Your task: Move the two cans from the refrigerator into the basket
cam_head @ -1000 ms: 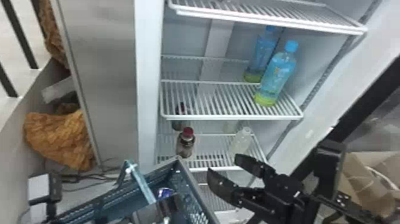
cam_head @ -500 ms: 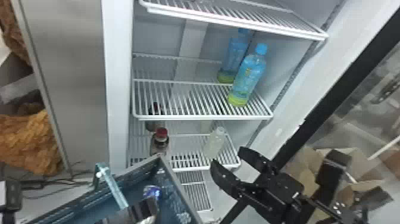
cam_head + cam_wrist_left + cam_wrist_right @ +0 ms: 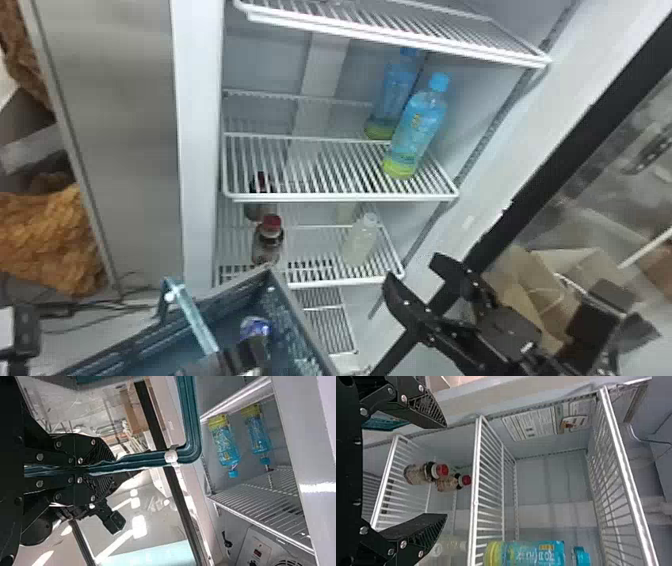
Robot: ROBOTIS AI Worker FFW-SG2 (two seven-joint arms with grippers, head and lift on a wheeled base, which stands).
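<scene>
Right hand [image 3: 412,272] is wide open, fingers well apart, and the left hand [image 3: 242,356] is clamped on the bar of the basket [image 3: 302,320]. Just past that left hand, there's a can [image 3: 255,327], right inside the basket. Ahead and left of the right hand, a pale bottle [image 3: 360,242] stands on the lower shelf [image 3: 345,283], red-capped bottles [image 3: 267,242] farther left. And beyond, one shelf up, two blue bottles [image 3: 417,125] stand close together.
</scene>
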